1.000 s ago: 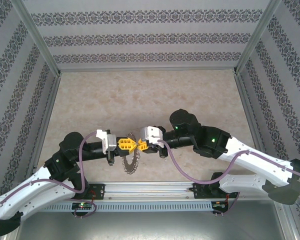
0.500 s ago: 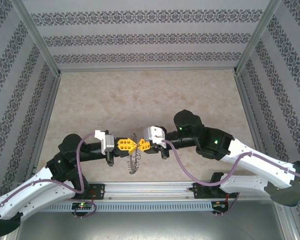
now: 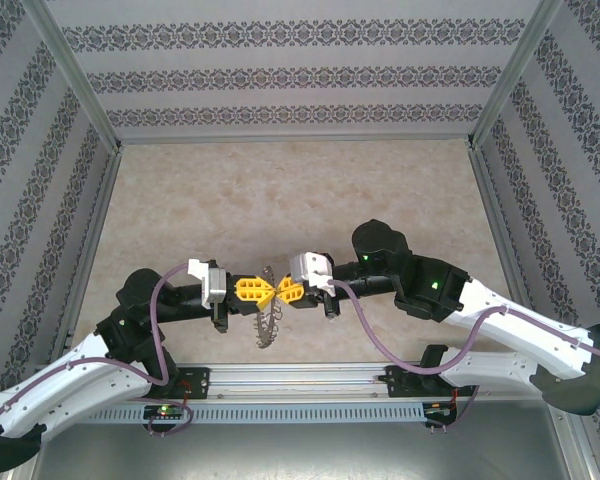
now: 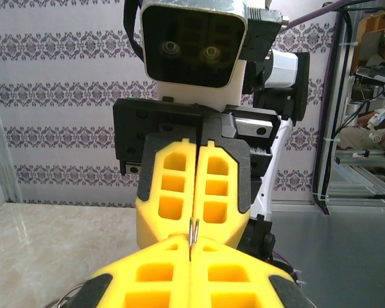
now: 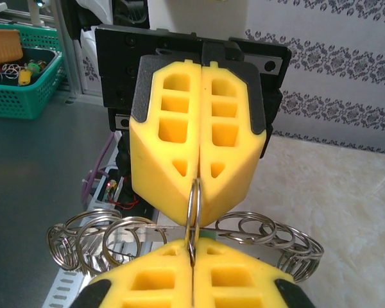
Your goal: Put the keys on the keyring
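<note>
Pinching the keyring (image 3: 263,325) at the top view's lower centre, left gripper (image 3: 266,291) and right gripper (image 3: 279,291), both pressed together, could warp or drop it if 1 tugs or slackens.

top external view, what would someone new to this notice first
The left gripper and right gripper, yellow-fingered, meet tip to tip above the near part of the table. Both are shut on the keyring, whose fringe of small metal loops fans out to either side in the right wrist view.
</note>
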`<state>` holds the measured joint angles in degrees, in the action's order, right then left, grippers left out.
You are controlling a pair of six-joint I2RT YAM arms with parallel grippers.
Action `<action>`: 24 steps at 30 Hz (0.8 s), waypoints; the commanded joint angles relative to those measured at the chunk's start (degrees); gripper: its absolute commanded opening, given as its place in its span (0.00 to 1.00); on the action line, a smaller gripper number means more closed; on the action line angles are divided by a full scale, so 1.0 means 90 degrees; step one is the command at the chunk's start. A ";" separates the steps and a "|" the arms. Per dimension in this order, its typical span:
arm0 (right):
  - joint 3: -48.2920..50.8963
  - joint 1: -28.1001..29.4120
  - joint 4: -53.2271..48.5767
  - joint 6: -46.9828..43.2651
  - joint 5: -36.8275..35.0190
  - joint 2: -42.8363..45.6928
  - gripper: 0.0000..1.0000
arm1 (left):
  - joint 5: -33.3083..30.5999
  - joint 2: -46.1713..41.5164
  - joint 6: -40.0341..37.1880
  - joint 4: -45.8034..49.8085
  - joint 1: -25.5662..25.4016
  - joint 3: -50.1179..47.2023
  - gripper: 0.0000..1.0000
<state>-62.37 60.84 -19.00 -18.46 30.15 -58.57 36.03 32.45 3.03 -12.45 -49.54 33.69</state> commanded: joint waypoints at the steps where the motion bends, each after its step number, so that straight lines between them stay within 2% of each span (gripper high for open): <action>1: 0.0041 -0.0041 0.0195 0.0034 0.0114 -0.0050 0.17 | 0.0149 0.0010 0.0059 -0.0736 -0.0072 0.0055 0.00; 5: 0.0170 -0.0050 0.0310 0.0075 -0.0064 0.0251 0.24 | 0.0020 -0.0059 -0.0144 -0.0363 -0.0072 0.0084 0.00; 12: 0.0424 -0.0052 0.0646 0.0169 -0.0069 0.0494 0.25 | -0.0048 -0.0070 -0.0201 -0.0317 -0.0069 0.0054 0.00; 21: 0.0398 -0.0066 0.0769 0.0226 -0.0069 0.0328 0.19 | -0.0009 -0.0077 -0.0164 -0.0343 -0.0065 0.0065 0.00; 24: 0.0393 -0.0072 0.0777 0.0229 -0.0075 0.0297 0.10 | -0.0013 -0.0116 -0.0152 -0.0345 -0.0064 0.0060 0.00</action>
<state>-59.11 60.84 -13.58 -17.15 29.45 -55.75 35.79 32.47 1.96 -12.71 -49.56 33.69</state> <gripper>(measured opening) 0.114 0.065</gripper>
